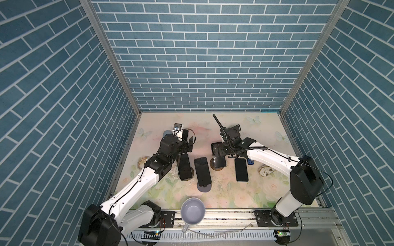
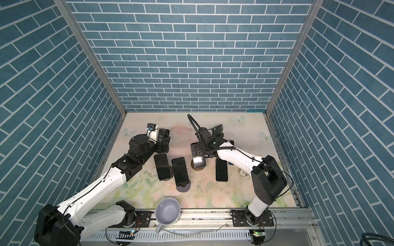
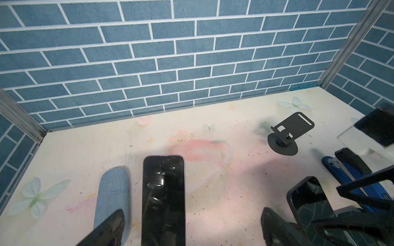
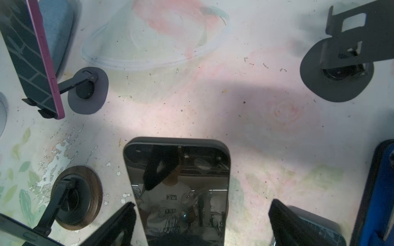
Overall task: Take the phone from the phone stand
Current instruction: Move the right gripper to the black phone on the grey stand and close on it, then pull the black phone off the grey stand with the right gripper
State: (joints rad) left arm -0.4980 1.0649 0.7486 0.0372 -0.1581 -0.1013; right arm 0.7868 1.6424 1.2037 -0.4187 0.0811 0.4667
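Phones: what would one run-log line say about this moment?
left end effector: open, astride pink phone | right end effector: open, astride black phone | neither phone gripped | one stand empty

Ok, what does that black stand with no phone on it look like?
The empty stand is dark grey, like thin metal. A flat round base sits on the table, with a small hinge above it, then a tilted plate with a long slot, square holes and little lips. Nothing rests on it.
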